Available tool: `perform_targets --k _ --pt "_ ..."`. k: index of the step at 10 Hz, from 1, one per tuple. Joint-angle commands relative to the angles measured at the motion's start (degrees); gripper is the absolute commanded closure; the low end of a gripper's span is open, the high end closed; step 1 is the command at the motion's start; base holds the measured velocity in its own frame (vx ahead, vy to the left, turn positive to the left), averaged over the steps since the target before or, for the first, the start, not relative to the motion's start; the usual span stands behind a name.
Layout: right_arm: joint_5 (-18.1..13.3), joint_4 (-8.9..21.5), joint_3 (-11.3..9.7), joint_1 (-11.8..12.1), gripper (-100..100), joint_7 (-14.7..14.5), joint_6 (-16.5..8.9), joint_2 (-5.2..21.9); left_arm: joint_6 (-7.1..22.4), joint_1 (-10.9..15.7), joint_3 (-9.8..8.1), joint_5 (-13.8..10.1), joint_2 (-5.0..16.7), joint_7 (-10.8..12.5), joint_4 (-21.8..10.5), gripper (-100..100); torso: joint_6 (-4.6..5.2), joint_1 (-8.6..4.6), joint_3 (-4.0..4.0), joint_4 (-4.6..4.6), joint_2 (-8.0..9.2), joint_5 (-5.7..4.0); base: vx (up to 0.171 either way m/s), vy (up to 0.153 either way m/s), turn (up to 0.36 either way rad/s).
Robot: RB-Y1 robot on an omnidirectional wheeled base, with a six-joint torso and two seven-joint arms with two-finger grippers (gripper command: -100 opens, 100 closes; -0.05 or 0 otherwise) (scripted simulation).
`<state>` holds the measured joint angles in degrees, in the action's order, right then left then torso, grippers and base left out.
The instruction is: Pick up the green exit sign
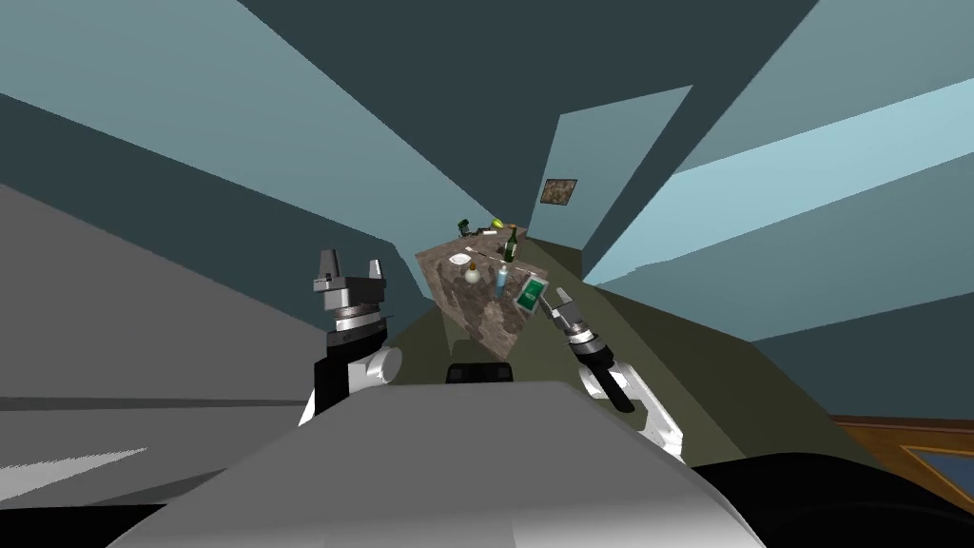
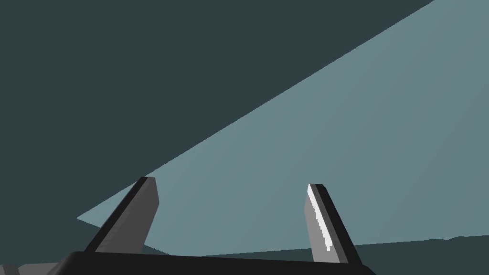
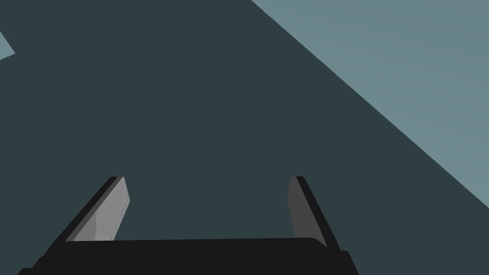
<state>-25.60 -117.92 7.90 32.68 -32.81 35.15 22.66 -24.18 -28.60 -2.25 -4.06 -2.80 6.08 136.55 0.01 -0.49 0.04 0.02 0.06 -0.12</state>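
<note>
In the head view the green exit sign (image 1: 532,293) sits at the near right corner of the mottled brown worktop (image 1: 483,322), just beside the right tool (image 1: 556,303). Its writing is too small to read. The right wrist view shows that tool's fingers apart and empty. The left tool (image 1: 351,266) is raised well left of the worktop, fingers also apart. Behind the sign stand a blue bottle (image 1: 502,278), a green bottle (image 1: 511,245) and a white plate (image 1: 460,259).

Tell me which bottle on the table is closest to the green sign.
The slim blue bottle, right beside the green exit sign. The tall dark green bottle stands farther back, and the round pale flask sits beyond the blue one.
</note>
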Motion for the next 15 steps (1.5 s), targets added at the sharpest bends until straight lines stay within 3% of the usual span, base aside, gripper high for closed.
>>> perform_targets --k 1,4,9,14,15 --pt "-0.97 0.88 0.23 0.04 -100 -1.75 0.13 0.63 0.00 0.00 0.00 0.00 0.00 0.00 0.00 0 0.00 0.00 0.00 0.00 0.00 0.00 -0.064 -0.069 0.133" --pt "-4.99 4.36 1.18 0.13 -100 -6.61 0.25 3.23 0.00 -0.01 -0.01 0.00 0.00 0.00 0.00 0 0.04 0.07 -0.04 -0.01 -0.07 0.01 -0.061 -0.076 0.233" --pt "-9.14 8.15 2.23 0.14 -100 -12.07 0.34 5.69 0.00 -0.01 0.00 0.00 0.00 0.00 0.00 0 0.00 0.01 -0.09 -0.03 -0.16 0.00 -0.052 -0.070 0.194" --pt "-16.99 16.36 4.59 -0.07 -100 -20.72 0.47 10.27 0.00 -0.01 -0.01 0.00 0.00 0.00 0.00 0 0.03 0.00 -0.10 -0.04 -0.19 -0.01 -0.049 -0.083 0.300" --pt "-17.60 16.36 4.59 -0.07 -100 -21.69 0.47 10.27 0.00 -0.01 -0.01 0.00 0.00 0.00 0.00 0 0.02 -0.06 -0.11 -0.04 -0.21 -0.02 -0.029 -0.076 0.184"
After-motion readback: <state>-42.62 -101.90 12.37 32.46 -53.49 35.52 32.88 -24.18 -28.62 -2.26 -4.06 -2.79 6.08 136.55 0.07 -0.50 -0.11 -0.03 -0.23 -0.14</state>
